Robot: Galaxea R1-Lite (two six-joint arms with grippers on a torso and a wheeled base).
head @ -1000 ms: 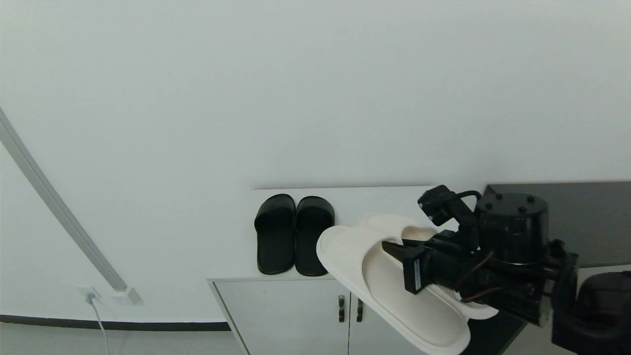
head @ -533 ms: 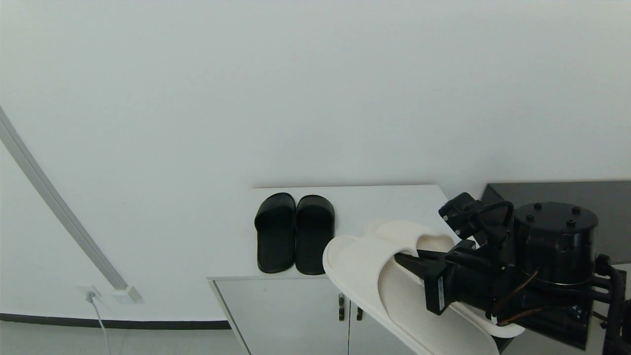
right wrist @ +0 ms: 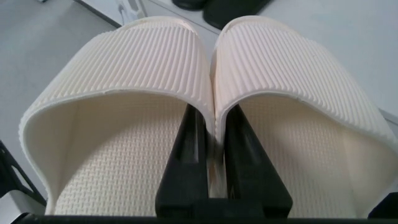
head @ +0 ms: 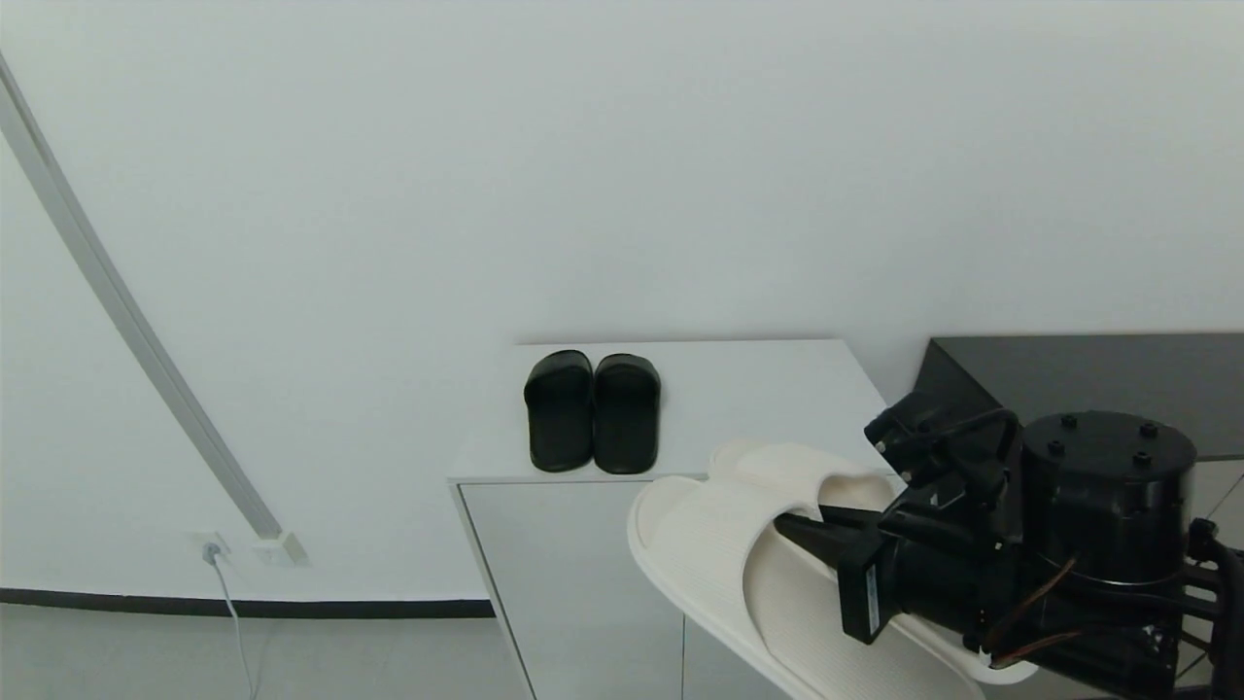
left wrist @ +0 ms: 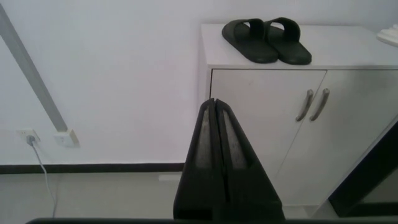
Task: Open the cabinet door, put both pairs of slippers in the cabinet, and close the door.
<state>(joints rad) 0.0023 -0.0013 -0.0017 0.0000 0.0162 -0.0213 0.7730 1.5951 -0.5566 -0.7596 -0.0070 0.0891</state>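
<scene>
Right gripper (right wrist: pixel 211 124), one finger inside each of the white slippers (head: pixel 724 544), pinches their adjoining strap walls together and holds the pair in the air before the cabinet (head: pixel 573 583), to the right of the black slippers (head: pixel 593 413) on its top. Left gripper (left wrist: pixel 216 149) is closed on nothing and faces the doors (left wrist: pixel 267 124), both shut. Risks: the narrow pinch may let one slipper slide free in a swing, and the hanging pair may obstruct an opening door.
</scene>
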